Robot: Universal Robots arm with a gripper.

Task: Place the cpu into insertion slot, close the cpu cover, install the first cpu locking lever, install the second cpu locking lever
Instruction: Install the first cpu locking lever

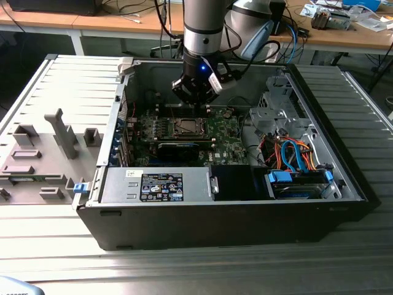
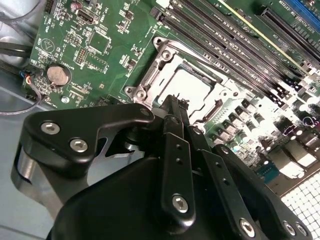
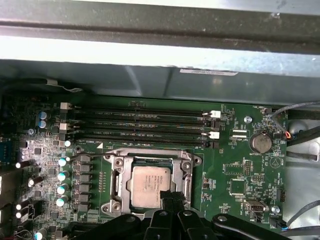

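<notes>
Cpu (image 3: 148, 185) in insertion slot (image 3: 116, 180) (cover down)

Black pincer (image 3: 170, 200), dull silver-grey chip (image 3: 149, 185) in a silver-rimmed socket (image 3: 116, 172), green circuit board (image 3: 235, 170), black memory slots (image 3: 140, 125) beyond the pincer

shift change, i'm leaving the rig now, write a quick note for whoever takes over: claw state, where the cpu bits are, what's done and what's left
Claw: empty, fingers together, tips low over the socket's edge inside the open computer case.
cpu: seated flat in the insertion slot on the green motherboard, beside the memory slots.
cpu cover: appears down, framing the chip, whose metal top shows through the window.
Done: cpu placed; cover looks closed.
Left: both locking levers. A thin wire lever runs along the socket's edge, but whether it is latched cannot be told; check both.
</notes>
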